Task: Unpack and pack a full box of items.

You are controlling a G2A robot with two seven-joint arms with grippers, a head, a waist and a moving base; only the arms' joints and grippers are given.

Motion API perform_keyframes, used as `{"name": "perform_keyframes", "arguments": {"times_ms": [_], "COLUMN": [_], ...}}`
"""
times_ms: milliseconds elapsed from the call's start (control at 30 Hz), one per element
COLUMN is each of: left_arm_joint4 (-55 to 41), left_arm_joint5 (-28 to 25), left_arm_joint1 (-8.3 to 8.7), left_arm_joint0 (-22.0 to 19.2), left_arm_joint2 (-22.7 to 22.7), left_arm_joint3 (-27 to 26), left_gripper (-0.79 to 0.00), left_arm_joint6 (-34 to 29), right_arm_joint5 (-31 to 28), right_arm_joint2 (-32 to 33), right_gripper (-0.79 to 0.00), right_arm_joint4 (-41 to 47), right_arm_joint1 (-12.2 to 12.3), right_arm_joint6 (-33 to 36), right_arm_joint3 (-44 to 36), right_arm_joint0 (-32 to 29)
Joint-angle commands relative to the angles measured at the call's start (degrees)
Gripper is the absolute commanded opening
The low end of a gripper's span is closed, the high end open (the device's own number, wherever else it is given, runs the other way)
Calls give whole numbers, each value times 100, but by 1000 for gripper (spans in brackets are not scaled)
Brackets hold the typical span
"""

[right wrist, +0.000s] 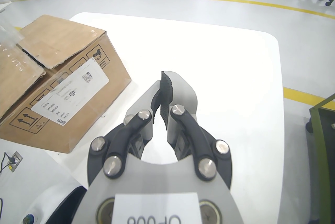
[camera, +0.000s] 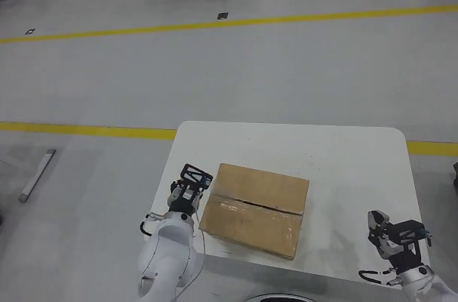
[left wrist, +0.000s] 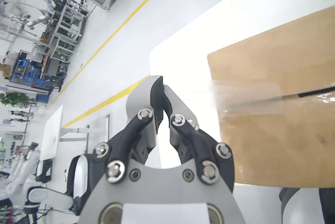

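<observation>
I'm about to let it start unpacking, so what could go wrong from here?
Clear tape covers part of the box flap seam, so pulling a flap may drag the box, which sits near the table edge nearest the robot. The left gripper and right gripper are both shut; they must open before gripping a flap.

**Cardboard box, closed, on the table**

A brown cardboard box (camera: 255, 208) rests flat and slightly skewed on the near-left part of the white table (camera: 349, 158). Its top flaps are folded down and meet at a central seam under clear tape (left wrist: 246, 97), which is apparently split. A white label (right wrist: 69, 93) covers one side.
</observation>
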Motion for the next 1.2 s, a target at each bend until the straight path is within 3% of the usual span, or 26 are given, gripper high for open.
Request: {"name": "perform_keyframes", "arguments": {"times_ms": [0, 300, 1167], "left_arm_joint4": [23, 214, 285], "left_arm_joint5": [7, 4, -109], "left_arm_joint1": [8, 33, 37], "left_arm_joint0": [0, -67, -607], "left_arm_joint2": [-159, -651, -1320], "left_arm_joint3": [-16, 26, 373], "left_gripper": [-785, -785, -763], "left_arm_joint6": [-8, -4, -160], "right_arm_joint5": [12, 71, 85], "right_arm_joint2": [9, 46, 61], "right_gripper": [-785, -785, -785], "right_arm_joint4": [16, 57, 6], "right_arm_joint1": [-1, -4, -9], "right_arm_joint6": [-7, -24, -72], "right_arm_joint3": [33, 72, -14], "right_arm_joint0": [2, 20, -72]}}
